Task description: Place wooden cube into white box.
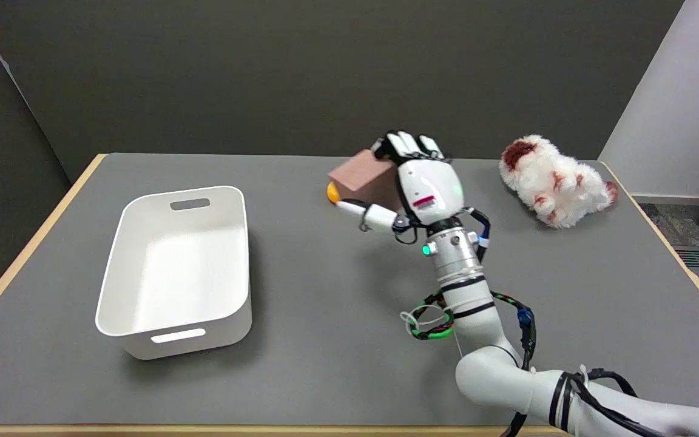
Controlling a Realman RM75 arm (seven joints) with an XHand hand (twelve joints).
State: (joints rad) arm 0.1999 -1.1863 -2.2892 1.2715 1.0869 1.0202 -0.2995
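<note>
A brown wooden cube (pixel 363 179) is at the middle back of the grey table. My right hand (pixel 419 185) wraps it from the right: the fingers curl over its far top edge and the thumb reaches along its near lower side. Whether the cube is lifted off the table I cannot tell. The white box (pixel 120 243), a rounded bin with handle slots, stands with nothing in it at the left, well apart from the hand.
A small orange ball (pixel 332 192) peeks out just left of the cube, partly hidden. A white and brown plush toy (pixel 553 180) lies at the back right. The grey table (pixel 325 315) has wooden edges at left, right and front.
</note>
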